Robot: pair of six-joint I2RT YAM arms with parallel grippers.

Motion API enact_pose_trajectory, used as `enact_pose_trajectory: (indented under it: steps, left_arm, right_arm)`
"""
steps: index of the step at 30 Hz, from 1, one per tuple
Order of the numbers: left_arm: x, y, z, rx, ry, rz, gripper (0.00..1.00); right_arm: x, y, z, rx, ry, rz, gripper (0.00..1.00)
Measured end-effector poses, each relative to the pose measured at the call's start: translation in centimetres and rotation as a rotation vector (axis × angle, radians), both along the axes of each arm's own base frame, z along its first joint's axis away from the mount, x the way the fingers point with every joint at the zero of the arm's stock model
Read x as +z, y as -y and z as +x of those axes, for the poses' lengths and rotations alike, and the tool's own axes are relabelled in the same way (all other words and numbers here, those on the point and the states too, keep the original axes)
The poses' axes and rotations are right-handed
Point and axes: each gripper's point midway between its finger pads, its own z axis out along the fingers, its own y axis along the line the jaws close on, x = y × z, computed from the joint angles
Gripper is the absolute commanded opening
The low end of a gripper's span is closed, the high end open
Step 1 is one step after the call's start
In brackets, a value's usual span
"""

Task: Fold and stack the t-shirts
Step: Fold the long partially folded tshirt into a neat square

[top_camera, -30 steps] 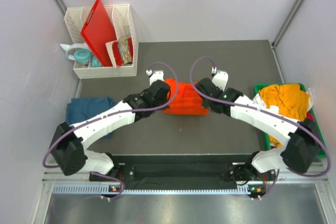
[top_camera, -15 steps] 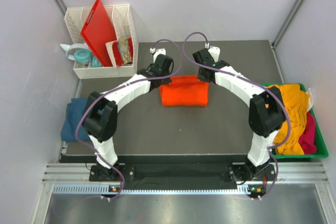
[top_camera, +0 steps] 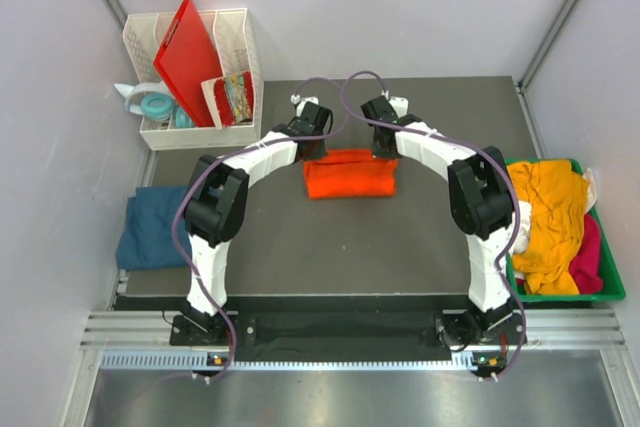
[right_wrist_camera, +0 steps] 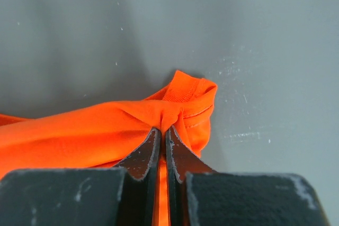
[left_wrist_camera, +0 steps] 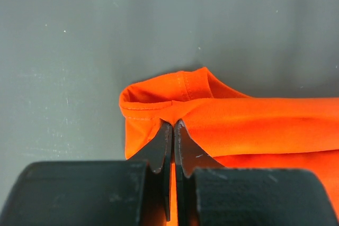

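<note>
Orange cloth was pinched between the closed jaws of the left gripper [left_wrist_camera: 173,126], which were clamped on the far left corner of the orange t-shirt [top_camera: 350,177]. The right gripper [right_wrist_camera: 162,130] was likewise closed upon a bunched fold at the shirt's far right corner. The shirt was laid folded into a flat band on the grey table mat [top_camera: 400,257], toward its far middle, with both arms arched in from the near edge. A dark teal-blue t-shirt [top_camera: 155,229] was seen at the mat's left edge. A mustard-yellow t-shirt [top_camera: 545,207] and a pink t-shirt [top_camera: 590,255] were heaped in a green bin [top_camera: 614,294] at the right. A red board [top_camera: 190,57] was stood in a white rack [top_camera: 205,134] at the far left.
</note>
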Motion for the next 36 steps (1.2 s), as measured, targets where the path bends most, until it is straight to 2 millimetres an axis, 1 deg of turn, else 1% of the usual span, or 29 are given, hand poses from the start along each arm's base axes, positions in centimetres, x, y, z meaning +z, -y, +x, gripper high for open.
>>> enact_pose_trajectory:
  steps: [1, 2, 3, 4, 5, 6, 7, 8, 9, 10, 12, 14, 15, 16, 17, 18, 19, 21, 22, 23, 25, 27, 29, 32, 34, 36]
  left_arm:
    - [-0.1, 0.0, 0.1, 0.0, -0.003, -0.001, 0.01]
    - [-0.2, 0.0, 0.2, 0.0, -0.003, -0.001, 0.15]
    - [-0.2, 0.0, 0.3, 0.001, -0.005, 0.001, 0.26]
    - [0.0, 0.1, 0.5, 0.004, -0.008, 0.002, 0.39]
    - [0.1, 0.0, 0.7, 0.012, -0.008, 0.004, 0.47]
    - [0.2, -0.2, 0.9, 0.014, -0.005, 0.013, 0.6]
    - [0.4, -0.5, 1.1, 0.025, 0.004, 0.013, 0.72]
    - [0.7, -0.8, 1.3, 0.034, 0.012, 0.015, 0.88]
    - [1.1, -1.0, 1.4, 0.039, 0.025, 0.014, 0.99]
    - [1.5, -1.2, 1.4, 0.043, 0.038, 0.01, 0.99]
    - [2.9, -1.7, 0.9, 0.06, 0.064, -0.013, 0.99]
    - [5.0, -1.8, 0.5, 0.067, 0.102, -0.044, 0.99]
    - [6.2, -1.7, 0.3, 0.065, 0.126, -0.063, 0.97]
    - [7.3, -1.3, 0.1, 0.059, 0.15, -0.082, 0.82]
    - [8.1, -1.0, -0.2, 0.051, 0.168, -0.101, 0.73]
    - [9.0, -0.2, -0.6, 0.033, 0.194, -0.133, 0.59]
    - [9.3, 0.5, -1.1, 0.021, 0.2, -0.158, 0.34]
    - [9.1, 2.1, -2.3, -0.021, 0.196, -0.211, 0.13]
    - [8.5, 2.9, -2.9, -0.047, 0.181, -0.225, 0.0]
    - [7.6, 3.6, -3.6, -0.07, 0.158, -0.24, 0.0]
    - [5.4, 4.7, -5.1, -0.103, 0.096, -0.253, 0.0]
    - [3.1, 5.4, -6.2, -0.126, 0.038, -0.256, 0.0]
    - [1.3, 5.6, -6.9, -0.131, 0.002, -0.26, 0.0]
    - [-0.6, 5.4, -7.8, -0.128, -0.042, -0.255, 0.0]
    - [-1.1, 5.4, -7.9, -0.125, -0.053, -0.257, 0.0]
    - [-1.4, 5.5, -8.1, -0.125, -0.057, -0.26, 0.0]
  right_arm:
    - [-0.2, 0.0, 0.0, 0.002, -0.005, 0.001, 0.08]
    - [-0.3, -0.1, 0.0, 0.002, -0.009, 0.001, 0.18]
    - [-0.3, -0.1, 0.2, 0.002, -0.007, 0.003, 0.35]
    - [-0.1, -0.2, 0.4, 0.004, -0.002, 0.006, 0.45]
    - [-0.1, -0.2, 0.5, 0.003, 0.001, 0.007, 0.55]
    - [0.0, -0.1, 0.6, 0.001, 0.006, 0.008, 0.69]
    - [0.2, -0.1, 0.8, 0.006, 0.017, 0.01, 0.72]
    - [0.4, -0.1, 1.0, 0.009, 0.027, 0.012, 0.73]
    - [0.8, 0.0, 1.1, 0.015, 0.036, 0.015, 0.75]
    - [1.3, 0.0, 1.1, 0.019, 0.047, 0.018, 0.76]
    - [2.8, -0.4, 1.0, 0.029, 0.077, 0.033, 0.76]
    - [4.8, -0.8, 0.6, 0.04, 0.119, 0.052, 0.72]
    - [5.5, -1.0, 0.1, 0.047, 0.131, 0.059, 0.61]
    - [6.3, -1.3, -0.4, 0.057, 0.15, 0.071, 0.48]
    - [7.0, -1.7, -1.1, 0.07, 0.164, 0.082, 0.34]
    - [7.5, -2.2, -1.9, 0.083, 0.172, 0.095, 0.05]
    - [7.7, -2.9, -2.7, 0.098, 0.177, 0.11, 0.0]
    - [7.1, -3.8, -4.1, 0.118, 0.164, 0.136, 0.0]
    - [6.3, -4.2, -4.7, 0.127, 0.147, 0.144, 0.0]
    - [5.6, -4.5, -5.2, 0.135, 0.13, 0.149, 0.0]
    - [3.6, -4.6, -6.2, 0.143, 0.078, 0.143, 0.0]
    - [2.3, -4.6, -6.4, 0.141, 0.048, 0.135, 0.0]
    - [1.2, -4.6, -6.5, 0.141, 0.027, 0.126, 0.0]
    - [0.1, -4.8, -6.1, 0.14, 0.006, 0.117, 0.0]
    - [-0.2, -5.3, -5.4, 0.137, 0.005, 0.119, 0.0]
    - [0.0, -5.8, -4.8, 0.134, 0.014, 0.127, 0.0]
